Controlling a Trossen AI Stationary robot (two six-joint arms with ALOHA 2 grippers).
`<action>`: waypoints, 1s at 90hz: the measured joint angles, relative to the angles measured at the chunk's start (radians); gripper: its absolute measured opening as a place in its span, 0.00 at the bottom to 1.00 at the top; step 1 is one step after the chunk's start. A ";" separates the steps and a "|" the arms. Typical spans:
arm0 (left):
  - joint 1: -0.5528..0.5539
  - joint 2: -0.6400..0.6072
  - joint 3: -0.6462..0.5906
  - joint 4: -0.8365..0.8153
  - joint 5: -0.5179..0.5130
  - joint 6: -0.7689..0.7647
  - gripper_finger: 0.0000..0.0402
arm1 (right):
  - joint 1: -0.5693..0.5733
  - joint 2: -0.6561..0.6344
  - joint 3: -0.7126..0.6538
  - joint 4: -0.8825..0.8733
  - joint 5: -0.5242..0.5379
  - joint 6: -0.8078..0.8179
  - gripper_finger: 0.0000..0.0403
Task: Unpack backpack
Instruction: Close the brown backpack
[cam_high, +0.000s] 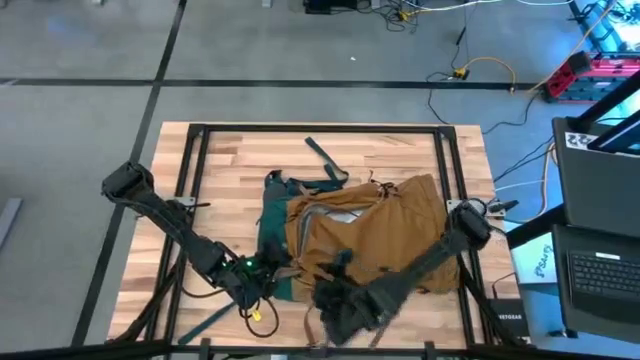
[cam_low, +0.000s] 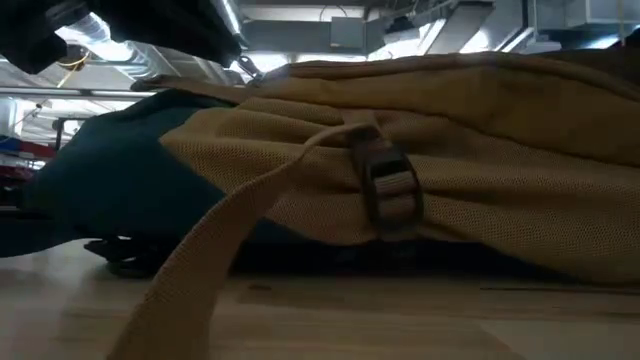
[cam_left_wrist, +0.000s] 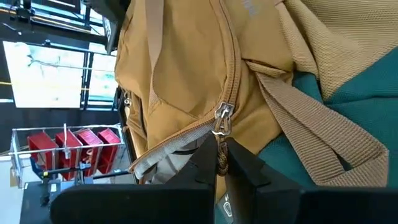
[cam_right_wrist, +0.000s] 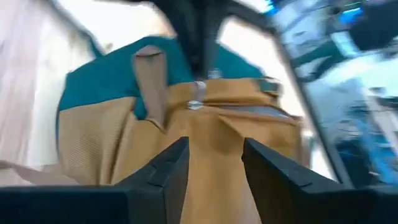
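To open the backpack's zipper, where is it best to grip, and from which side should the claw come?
Grip the braided cord hanging from the metal zipper pull on the backpack. The left claw already has the cord between its fingers, coming from the teal base end. The cord hangs free of the fabric, so it probably pinches more easily than the flat slider.

Only one label can be read with any certainty. In the high view, a small dark box (cam_high: 508, 318) at the lower right, beside the table's edge, carries a line of pale lettering that reads NETGEAR. Just above it, a white sheet (cam_high: 537, 262) bears blue handwriting that stays illegible. The backpack (cam_high: 375, 240) shows no readable brand mark.
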 joint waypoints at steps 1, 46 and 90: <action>0.000 0.000 0.000 0.000 0.000 0.000 0.00 | -0.007 0.000 0.001 0.010 -0.015 -0.016 0.34; -0.052 -0.008 0.000 -0.016 0.002 0.011 0.00 | -0.200 -0.013 0.008 0.311 -0.480 -0.414 0.33; -0.064 -0.009 0.000 -0.014 -0.007 0.026 0.00 | -0.280 -0.010 0.008 0.313 -0.720 -0.437 0.33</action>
